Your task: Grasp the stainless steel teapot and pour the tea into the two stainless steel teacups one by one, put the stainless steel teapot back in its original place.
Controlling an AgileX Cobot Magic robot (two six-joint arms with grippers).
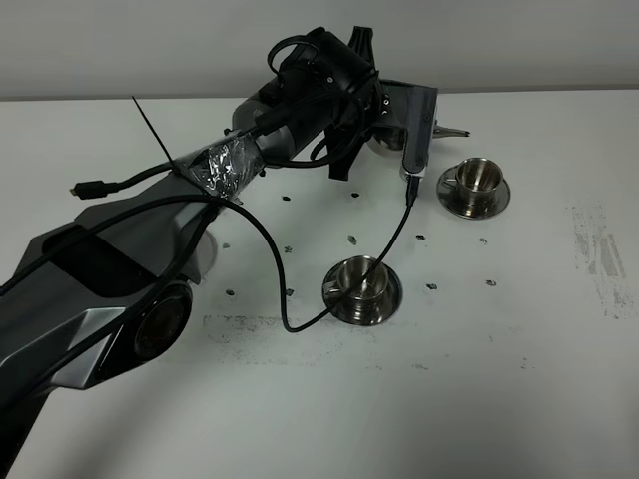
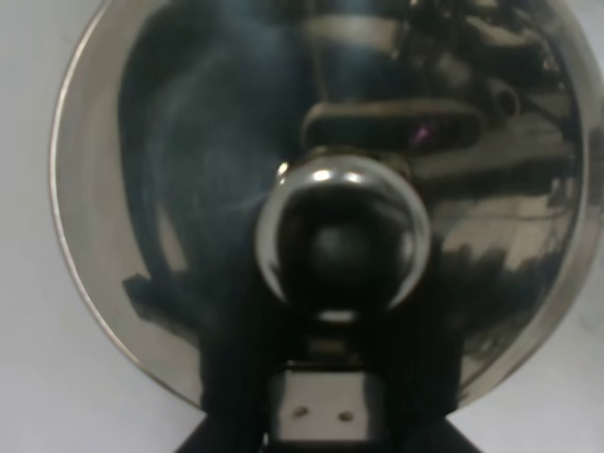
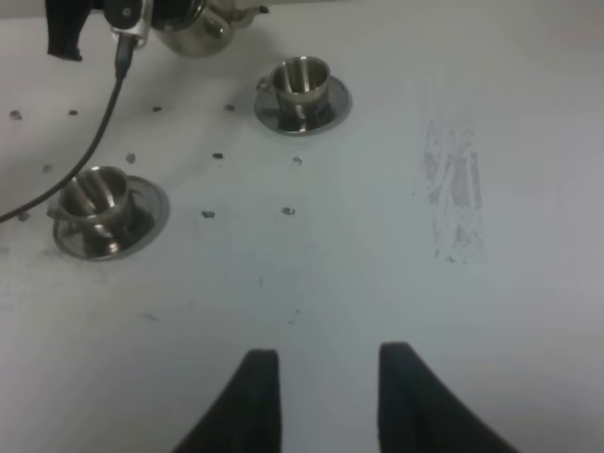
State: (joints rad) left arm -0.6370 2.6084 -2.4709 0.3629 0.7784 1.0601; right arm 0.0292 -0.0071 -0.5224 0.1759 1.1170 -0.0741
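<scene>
The stainless steel teapot (image 1: 387, 146) is held up over the back middle of the white table, its spout (image 1: 454, 131) pointing right. My left gripper (image 1: 379, 122) hangs right over it. The left wrist view is filled by the domed lid and its knob (image 2: 340, 241), with dark fingers (image 2: 236, 377) either side of a small steel piece. One teacup (image 1: 475, 181) on its saucer sits right of the pot, the other (image 1: 362, 284) nearer the front. My right gripper (image 3: 326, 396) is open and empty, high over bare table. The coaster is hidden.
A black cable (image 1: 384, 254) hangs from the left wrist camera and drapes over the near cup. Small dark marks dot the table (image 1: 519, 399), and a scuffed patch (image 1: 599, 259) lies at the right. The left arm (image 1: 150, 249) covers the left side.
</scene>
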